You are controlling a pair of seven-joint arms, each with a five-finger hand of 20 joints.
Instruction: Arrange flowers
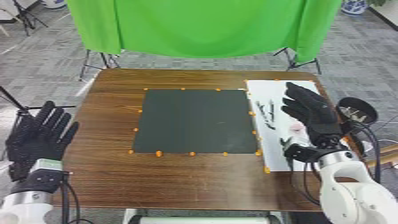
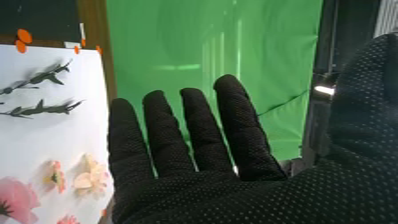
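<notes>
Flowers (image 2: 18,195): lg. pink bloom, peach/cream bloom (image 2: 91,181) and sm. pink-orange bloom (image 2: 55,177) btwn. them, plus pt. of another pink bloom (image 2: 67,220); all laid on white sheet (image 1: 266,90), R side of bench (image 1: 98,165).
Sprigs (image 2: 43,109): 2 dk. green leafy stems, laid near each other on same sheet, not touching.
R robot hand (image 1: 313,107): held above R part of sheet, fingers straight & slightly spread, thumb out to side; nothing grasped.
L robot hand (image 1: 37,137): held off L edge of bench, fingers straight & spread; nothing grasped.
Mat (image 1: 195,120): dk., oblong, placed mid-bench, just beside L edge of sheet.
Markers (image 1: 159,153): sm., orange, spaced along edges of mat & sheet.
Cloth (image 1: 204,30): bright green, hung beyond far edge of bench.
Bin (image 1: 355,106): dk., round, set off R edge of bench, near R robot hand.
</notes>
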